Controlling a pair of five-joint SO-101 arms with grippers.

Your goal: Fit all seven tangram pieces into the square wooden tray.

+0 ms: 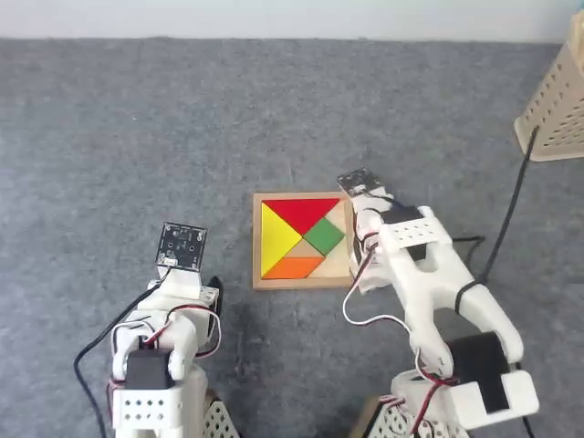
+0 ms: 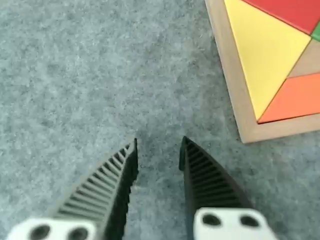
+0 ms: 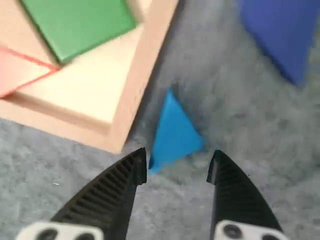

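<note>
Grey table [image 1: 137, 137] | tray [image 1: 301, 283]: red [image 1: 299, 212], yellow [image 1: 276, 239], green [image 1: 324, 237], orange [image 1: 294, 267] in, gaps left | triangle [image 3: 172, 131], dark-blue piece [image 3: 280, 30] outside nearby | right fingers [image 3: 117, 187] apart at triangle | left fingers [image 2: 117, 180] apart over table.

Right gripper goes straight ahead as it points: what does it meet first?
Probably the light blue triangle, lying on the carpet just ahead of the open right gripper, beside the wooden tray's rim; depth is uncertain.
</note>
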